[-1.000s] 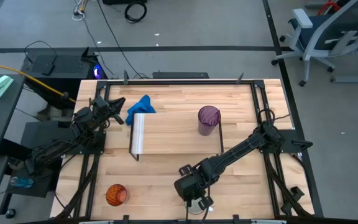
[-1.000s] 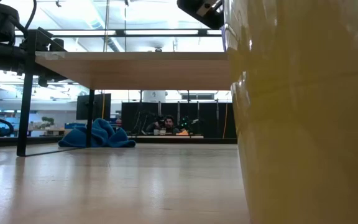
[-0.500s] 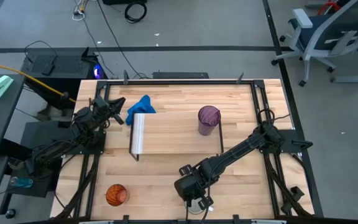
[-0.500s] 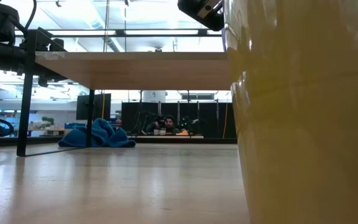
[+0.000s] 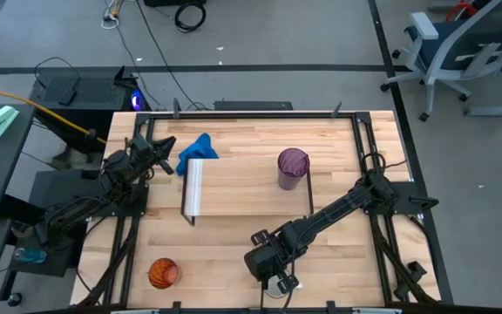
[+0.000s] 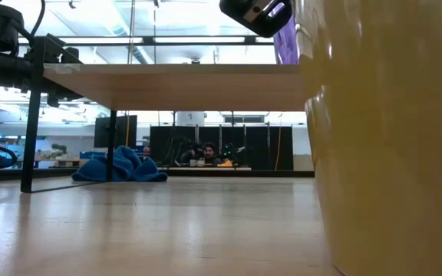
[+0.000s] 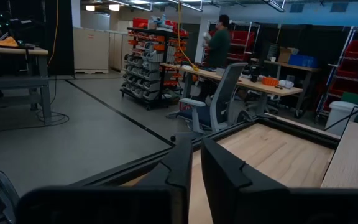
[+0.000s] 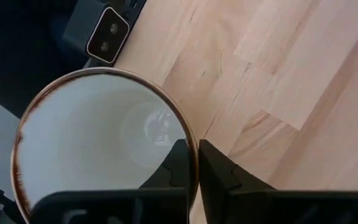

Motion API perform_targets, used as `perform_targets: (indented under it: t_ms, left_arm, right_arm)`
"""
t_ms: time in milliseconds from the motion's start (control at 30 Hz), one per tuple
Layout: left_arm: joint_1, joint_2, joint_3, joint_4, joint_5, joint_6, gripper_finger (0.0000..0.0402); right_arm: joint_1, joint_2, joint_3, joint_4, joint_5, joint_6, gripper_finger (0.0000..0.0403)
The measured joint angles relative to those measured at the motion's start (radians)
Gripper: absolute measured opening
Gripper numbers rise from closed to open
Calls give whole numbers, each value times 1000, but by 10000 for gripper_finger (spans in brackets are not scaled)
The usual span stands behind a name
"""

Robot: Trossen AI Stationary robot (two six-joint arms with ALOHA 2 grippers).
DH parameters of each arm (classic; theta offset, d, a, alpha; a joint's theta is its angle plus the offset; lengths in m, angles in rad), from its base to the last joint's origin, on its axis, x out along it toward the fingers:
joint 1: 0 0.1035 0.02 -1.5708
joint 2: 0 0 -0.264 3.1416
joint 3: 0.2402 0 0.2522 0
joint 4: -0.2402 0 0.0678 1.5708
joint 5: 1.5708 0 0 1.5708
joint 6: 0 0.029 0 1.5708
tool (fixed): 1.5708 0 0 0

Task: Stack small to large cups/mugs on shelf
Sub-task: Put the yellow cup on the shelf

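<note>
Right end effector [image 8: 191, 163] pinched narrow over the rim of the white brown-edged ceramic mug [image 8: 98, 143] at the table's [image 5: 338, 262] near edge, with the low light-wood shelf [image 5: 242, 187] lying beyond it.

In the high view, the right gripper [image 5: 274, 281] covers most of the white handled mug [image 5: 277, 289]. In the low view, that mug fills the right side, blurred and cut off, hiding most of the purple translucent tumbler [image 6: 286, 42].
</note>
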Motion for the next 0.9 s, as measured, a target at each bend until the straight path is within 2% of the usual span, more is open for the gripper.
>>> perform_targets:
  t_ms: [333,600,833,900]
  left_arm:
    - [0,0,0,0,0,-1,42]
    - [0,0,0,0,0,-19,35]
    - [0,0,0,0,0,-19,39]
    - [0,0,0,0,0,-19,40]
  right_arm:
    - [-9,2,57,-6,27,-16,13]
    - [-66,2,277,-140,113,-3,13]
    - [-153,2,490,-232,123,126,13]
    - [-183,-19,497,-225,122,169,13]
